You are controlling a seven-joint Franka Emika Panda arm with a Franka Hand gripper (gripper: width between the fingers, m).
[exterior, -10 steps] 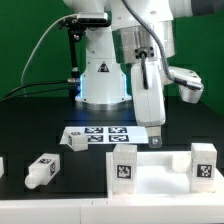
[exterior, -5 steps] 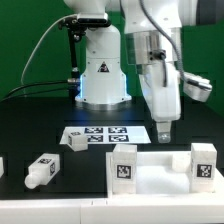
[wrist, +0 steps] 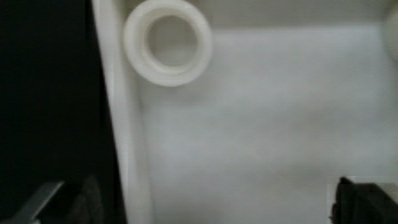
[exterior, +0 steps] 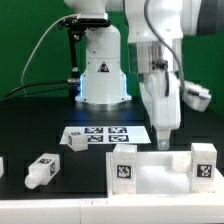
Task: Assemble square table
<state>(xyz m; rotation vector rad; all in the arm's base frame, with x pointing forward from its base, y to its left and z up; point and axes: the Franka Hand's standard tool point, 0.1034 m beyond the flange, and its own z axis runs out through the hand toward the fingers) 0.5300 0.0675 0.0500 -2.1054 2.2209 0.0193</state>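
Note:
The square table's white slab (exterior: 160, 182) lies at the front of the exterior view's right. Two white legs with tag stickers stand upright on it, one near its left end (exterior: 123, 165) and one near its right end (exterior: 204, 161). My gripper (exterior: 163, 141) hangs just above the slab's back edge, fingers pointing down. In the wrist view the gripper (wrist: 205, 205) is open and empty, with its dark fingertips (wrist: 365, 200) wide apart astride the slab's edge. A round corner hole (wrist: 169, 42) shows close ahead.
A loose white leg (exterior: 42, 170) lies on the dark table at the exterior view's left. Another white leg (exterior: 77, 140) lies by the marker board (exterior: 104, 134). The robot base (exterior: 103, 75) stands behind the board.
The gripper has moved toward the exterior view's right and come lower, closer to the slab's back edge. The parts have not moved.

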